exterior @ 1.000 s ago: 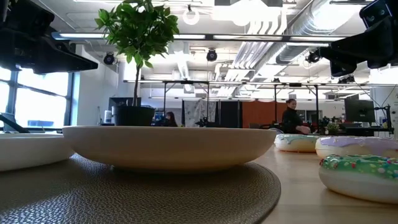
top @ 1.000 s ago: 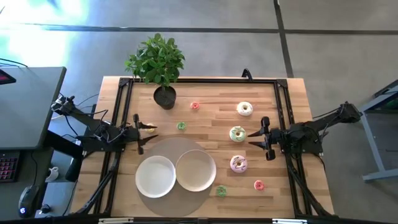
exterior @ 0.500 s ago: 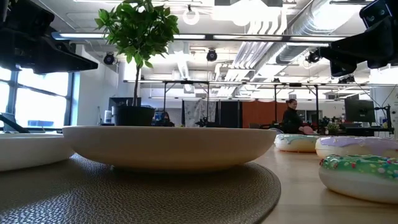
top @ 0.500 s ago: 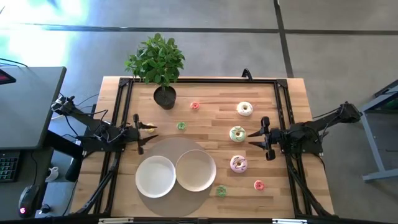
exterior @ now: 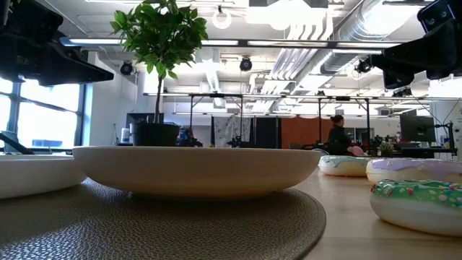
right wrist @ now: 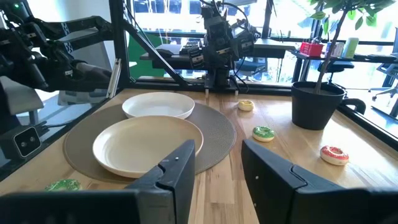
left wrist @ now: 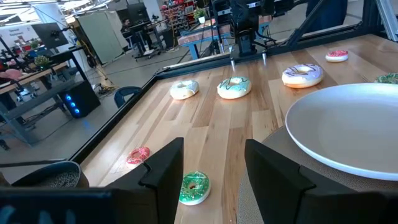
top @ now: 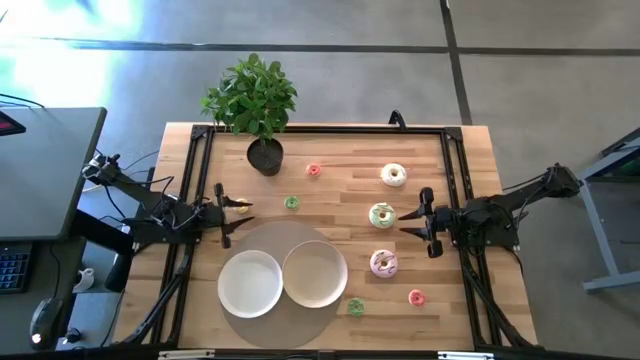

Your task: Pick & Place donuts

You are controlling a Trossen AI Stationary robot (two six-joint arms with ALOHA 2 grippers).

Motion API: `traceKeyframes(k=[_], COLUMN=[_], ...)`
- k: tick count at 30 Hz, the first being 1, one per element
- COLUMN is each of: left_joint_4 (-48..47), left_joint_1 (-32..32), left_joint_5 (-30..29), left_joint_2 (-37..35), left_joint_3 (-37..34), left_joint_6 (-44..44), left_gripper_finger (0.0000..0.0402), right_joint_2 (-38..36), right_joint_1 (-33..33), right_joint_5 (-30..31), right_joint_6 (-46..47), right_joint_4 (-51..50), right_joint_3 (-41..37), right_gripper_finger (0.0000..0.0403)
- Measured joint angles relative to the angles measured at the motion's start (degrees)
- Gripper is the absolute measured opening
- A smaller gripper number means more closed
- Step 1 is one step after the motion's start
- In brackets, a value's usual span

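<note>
Three larger donuts lie flat on the table's right half: cream (top: 394,175), green (top: 382,215) and pink (top: 384,263). Tiny ones are scattered: red-pink (top: 313,170), green (top: 291,202), yellow (top: 243,207), green (top: 356,307) and red-pink (top: 416,296). My left gripper (top: 228,213) hovers open at the left edge, beside the yellow donut. In its wrist view the tiny green donut (left wrist: 194,186) lies ahead between the fingers of the left gripper (left wrist: 211,180). My right gripper (top: 418,222) hovers open just right of the green iced donut, touching nothing.
Two round white plates (top: 250,283) (top: 314,273) sit on a round woven mat (top: 285,335) at the near middle. A potted plant (top: 265,155) stands at the far left. A black frame (top: 455,160) runs along the table's edges. Bare wood lies between the plates and the far donuts.
</note>
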Motion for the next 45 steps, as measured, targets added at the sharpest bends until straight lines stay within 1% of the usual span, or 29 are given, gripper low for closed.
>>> traceKeyframes(k=[21,23,26,32,35,39,41,43,45], left_joint_4=[0.0,0.0,0.0,0.0,0.0,0.0,0.0,0.0,0.0], left_joint_1=[0.0,0.0,0.0,0.0,0.0,0.0,0.0,0.0,0.0], left_joint_5=[0.0,0.0,0.0,0.0,0.0,0.0,0.0,0.0,0.0], left_joint_2=[0.0,0.0,0.0,0.0,0.0,0.0,0.0,0.0,0.0], left_joint_3=[0.0,0.0,0.0,0.0,0.0,0.0,0.0,0.0,0.0], left_joint_6=[0.0,0.0,0.0,0.0,0.0,0.0,0.0,0.0,0.0], left_gripper_finger=[0.0168,0.0168,0.0168,0.0168,0.0168,0.0168,0.0168,0.0168,0.0168], right_joint_2=[0.0,0.0,0.0,0.0,0.0,0.0,0.0,0.0,0.0], right_joint_1=[0.0,0.0,0.0,0.0,0.0,0.0,0.0,0.0,0.0], right_joint_5=[0.0,0.0,0.0,0.0,-0.3,-2.1,-1.2,1.0,1.8], right_joint_6=[0.0,-2.1,-7.5,-8.0,-4.2,7.1,7.8,5.7,3.2], right_joint_4=[0.0,0.0,0.3,0.4,0.8,4.1,5.3,6.5,6.4], right_joint_3=[0.0,0.0,0.0,0.0,0.0,0.0,0.0,0.0,0.0], right_gripper_finger=[0.0129,0.0129,0.0129,0.0129,0.0129,0.0129,0.0129,0.0129,0.0129])
